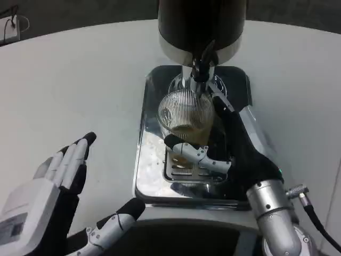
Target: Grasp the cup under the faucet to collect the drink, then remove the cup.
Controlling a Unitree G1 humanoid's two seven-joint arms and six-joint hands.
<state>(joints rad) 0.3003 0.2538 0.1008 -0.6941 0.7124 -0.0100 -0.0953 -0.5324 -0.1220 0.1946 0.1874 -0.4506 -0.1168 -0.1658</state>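
A: Where is the cup?

B: The clear ribbed glass cup (186,114) stands on the slotted metal drip grate (186,170) inside the shiny steel tray (145,160), directly below the black faucet spout (201,66) of the dark cylindrical drink dispenser (201,26). A little amber drink lies in its bottom.

A: And how does it sit relative to the right robot hand?

B: The right robot hand (224,146) reaches around it from the right and front. Its thumb (194,154) curls across the near side of the cup at the base, and its fingers (218,104) run up along the cup's far right side, but the hand is still closing on the cup.

A: The arm behind it?

B: The silver right forearm (272,213) rises from the lower right corner and slants up and left toward the tray, with a cable beside it.

A: The other one?

B: The left robot hand (58,186) hovers over the white counter (69,90) at lower left, well apart from the tray. Its palm faces inward, fingers straight and spread, thumb stretched out toward the right, holding nothing.
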